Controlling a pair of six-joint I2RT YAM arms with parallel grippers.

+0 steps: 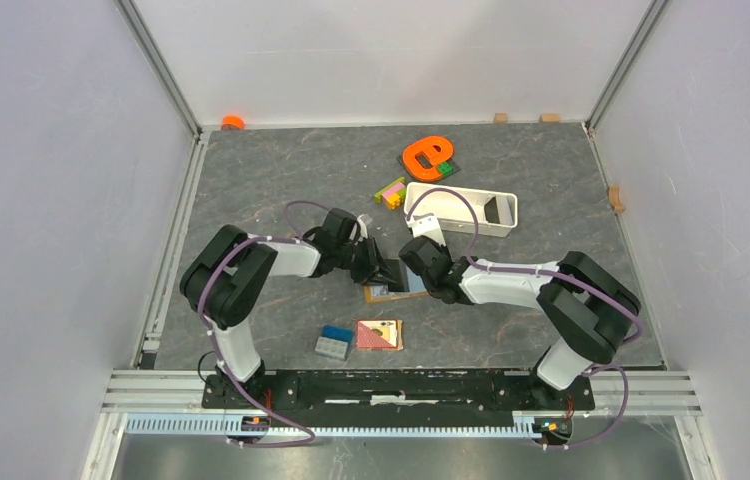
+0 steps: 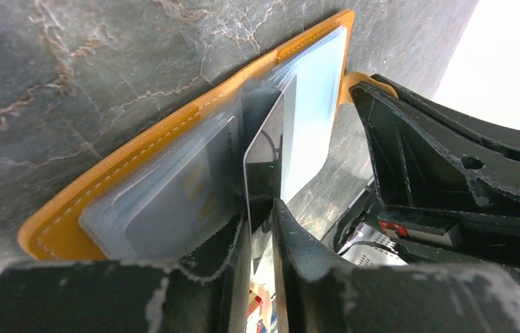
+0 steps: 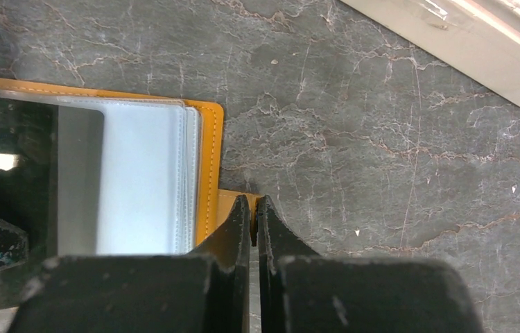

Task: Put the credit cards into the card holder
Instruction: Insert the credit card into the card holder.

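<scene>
On the grey table [image 3: 382, 139], between both arms, lies flat the open tan-orange leather card holder [image 2: 56, 229]. The right gripper [image 3: 252, 208] is clenched on its orange clasp tab [image 3: 233, 198]. The left gripper [image 2: 263, 208] grasps a thin grey credit card [image 2: 271, 139] on edge, its long axis pointing ahead into the clear sleeves [image 2: 167, 201].

Left arm [image 1: 251, 265] and right arm [image 1: 536, 285] folded inward, wrists lowered and nearly met.
Both elbows are bent and the forearms are reached toward each other. The left gripper [image 2: 262, 208] is clamped on a credit card [image 2: 270, 139] held edge-on; the right gripper [image 3: 252, 202] is pinched onto the card holder [image 3: 210, 159] at its tab.
</scene>
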